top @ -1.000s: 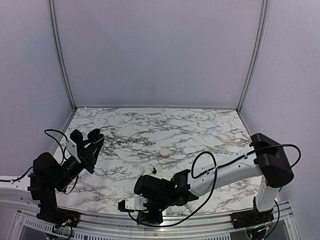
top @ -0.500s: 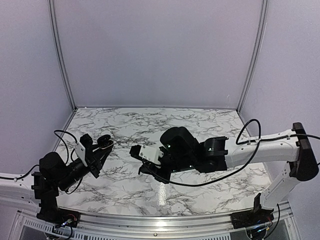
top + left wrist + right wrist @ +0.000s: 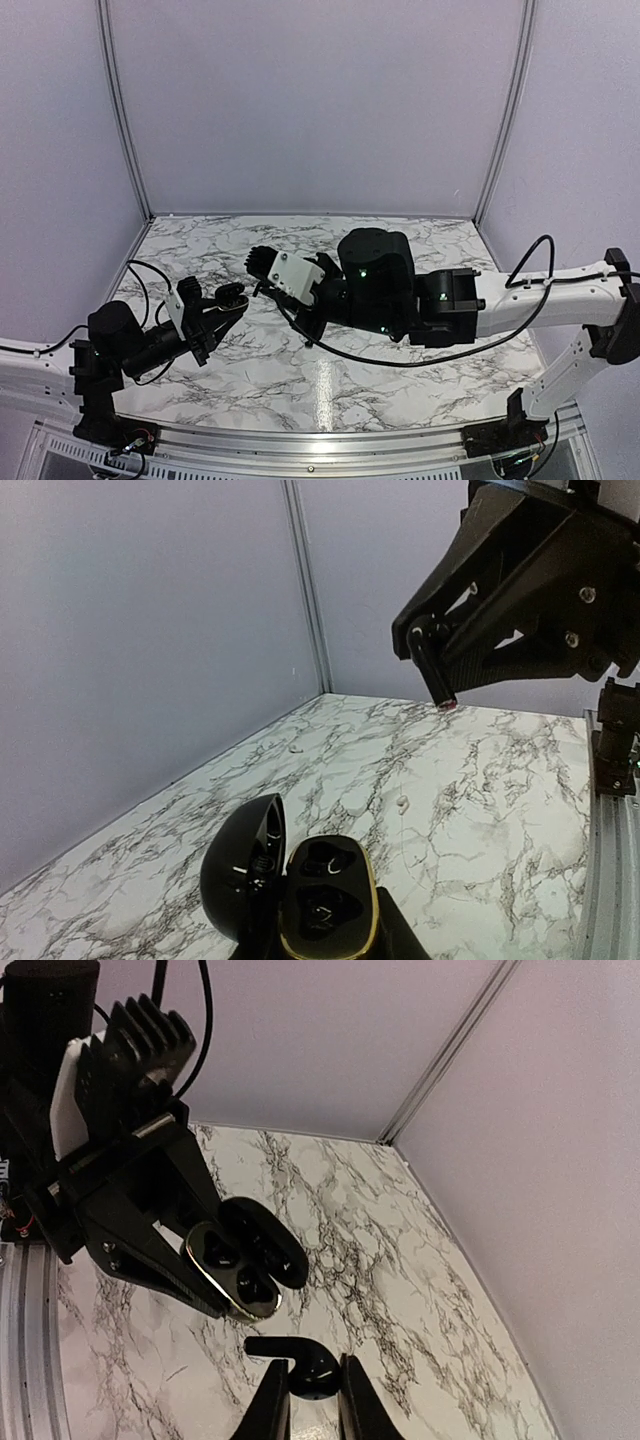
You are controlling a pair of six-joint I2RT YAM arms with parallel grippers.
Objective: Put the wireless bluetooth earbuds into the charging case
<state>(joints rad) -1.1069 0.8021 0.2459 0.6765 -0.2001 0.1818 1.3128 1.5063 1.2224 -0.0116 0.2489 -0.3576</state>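
Close by the open, glossy black, gold-rimmed charging case (image 3: 320,905), clamped in the left gripper (image 3: 228,297), the right gripper (image 3: 312,1402) pinches a small black curved earbud (image 3: 312,1372). It should line up squarely over a hollow, then lower slowly.

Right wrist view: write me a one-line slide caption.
Right end effector pinches a black earbud near the open gold-rimmed black charging case held by the left end effector above the marble table.

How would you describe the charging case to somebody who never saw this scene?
Over the left side of the marble table, find the left gripper. It holds the charging case: glossy black, lid open, the only thing with a gold rim around two dark hollows.
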